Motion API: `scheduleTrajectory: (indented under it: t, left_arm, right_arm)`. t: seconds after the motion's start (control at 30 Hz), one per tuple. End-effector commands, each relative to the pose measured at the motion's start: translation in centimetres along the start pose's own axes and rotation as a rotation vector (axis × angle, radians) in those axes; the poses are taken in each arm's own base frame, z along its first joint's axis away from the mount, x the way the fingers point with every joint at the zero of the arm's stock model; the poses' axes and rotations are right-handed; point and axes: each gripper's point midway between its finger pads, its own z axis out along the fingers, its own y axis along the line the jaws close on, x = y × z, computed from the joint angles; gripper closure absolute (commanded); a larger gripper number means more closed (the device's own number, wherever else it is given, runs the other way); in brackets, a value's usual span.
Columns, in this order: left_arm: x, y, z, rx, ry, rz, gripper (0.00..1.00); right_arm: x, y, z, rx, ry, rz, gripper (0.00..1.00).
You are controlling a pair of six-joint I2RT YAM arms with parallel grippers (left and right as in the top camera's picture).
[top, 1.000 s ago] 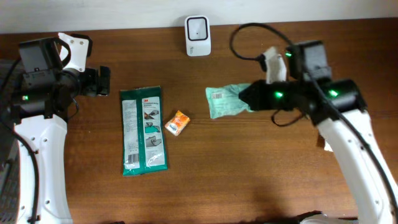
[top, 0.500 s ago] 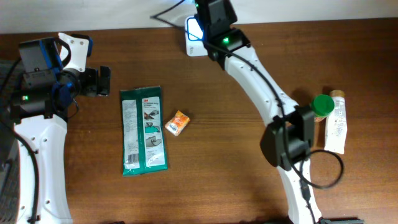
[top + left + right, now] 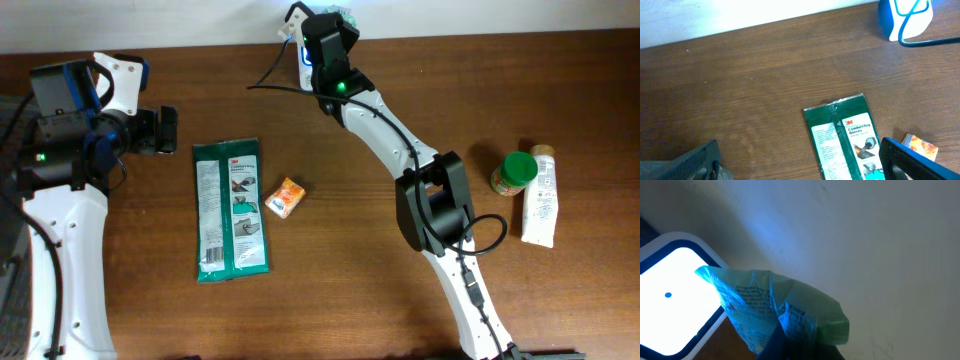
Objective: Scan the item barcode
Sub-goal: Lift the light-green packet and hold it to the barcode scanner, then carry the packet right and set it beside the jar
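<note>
My right gripper (image 3: 334, 28) reaches to the table's back edge and is shut on a crinkled pale green packet (image 3: 785, 307). It holds the packet's printed side just beside the glowing white face of the scanner (image 3: 670, 292). From overhead the gripper covers most of the scanner (image 3: 306, 68), and only a sliver of the packet (image 3: 345, 13) shows. In the right wrist view, dark fingers (image 3: 782, 345) pinch the packet's lower edge. No barcode is readable. At the far left my left gripper (image 3: 165, 130) hangs open with nothing in it, its fingers (image 3: 907, 160) spread wide above the wood.
A green 3M gloves pack (image 3: 231, 208) lies left of centre with a small orange packet (image 3: 286, 197) beside it. A green-lidded jar (image 3: 513, 172) and a white tube (image 3: 540, 195) stand at the right. The right arm's cable loops near the back edge.
The right arm has swung from mid-right of the table to the scanner at the back, carrying the packet with it. The jar and tube are now uncovered. The left arm has not moved.
</note>
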Motion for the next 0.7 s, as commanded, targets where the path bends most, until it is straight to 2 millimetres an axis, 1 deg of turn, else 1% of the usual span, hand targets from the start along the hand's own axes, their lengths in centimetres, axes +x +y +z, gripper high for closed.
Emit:
scheduleTrajectory:
  t: [0.0,0.07,0.1,0.13,0.17,0.23,0.3,0.33,0.37,0.4,0.43,0.47,0.53,0.57,0.6,0.67]
  left_arm:
    - [-0.7,0.0,-0.7,0.004,-0.026,0.013,0.01]
    - [-0.7,0.0,-0.7,0.004,-0.026,0.013,0.01]
    - [-0.7,0.0,-0.7,0.003,-0.026,0.013,0.01]
    - [-0.7,0.0,-0.7,0.003,-0.026,0.013,0.01]
    - [-0.7,0.0,-0.7,0.003,-0.026,0.013,0.01]
    - [-0.7,0.0,-0.7,0.003,-0.026,0.013,0.01]
    - [-0.7,0.0,-0.7,0.003,-0.026,0.013,0.01]
    - [-0.7,0.0,-0.7,0.003,-0.026,0.013,0.01]
    - [-0.7,0.0,-0.7,0.003,-0.026,0.013,0.01]
    - [-0.7,0.0,-0.7,0.004,-0.026,0.013,0.01]
    - [-0.7,0.0,-0.7,0.004,-0.026,0.013,0.01]
    - [-0.7,0.0,-0.7,0.003,-0.026,0.013,0.01]
    - [-0.7,0.0,-0.7,0.003,-0.026,0.013,0.01]
    - [-0.7,0.0,-0.7,0.004,-0.027,0.013,0.01]
    - [-0.7,0.0,-0.7,0.003,-0.026,0.013,0.01]
    - [-0.7,0.0,-0.7,0.003,-0.027,0.013,0.01]
  right_arm:
    - [-2.5,-4.3,-2.3,0.05,-0.039,0.122,0.96]
    - [-3.0,-6.4,-3.8,0.046,-0.039,0.21,0.96]
    - [-3.2,-8.1,-5.2,0.037,-0.033,0.257,0.96]
    - [-3.3,-9.0,-6.2,0.019,-0.026,0.285,0.96]
    - [-3.5,-10.3,-8.5,-0.045,-0.025,0.328,0.96]
    - [-3.5,-11.3,-10.9,-0.12,-0.015,0.41,0.96]
    - [-2.1,-12.1,-15.5,-0.274,0.061,0.623,0.96]
    - [-0.9,-12.0,-17.4,-0.341,0.122,0.714,0.96]
    - [0.4,-11.6,-19.1,-0.41,0.191,0.786,0.96]
    - [2.1,-10.6,-21.3,-0.523,0.284,0.852,0.96]
    - [4.1,-9.5,-23.0,-0.624,0.384,0.876,0.96]
    - [6.1,-8.7,-24.0,-0.675,0.474,0.869,0.96]
    - [11.7,-7.4,-25.0,-0.704,0.707,0.841,0.96]
    - [13.5,-6.9,-25.0,-0.707,0.782,0.838,0.96]
    - [16.0,-6.2,-25.0,-0.71,0.872,0.837,0.96]
    - [21.6,-4.8,-24.1,-0.662,1.057,0.899,0.96]
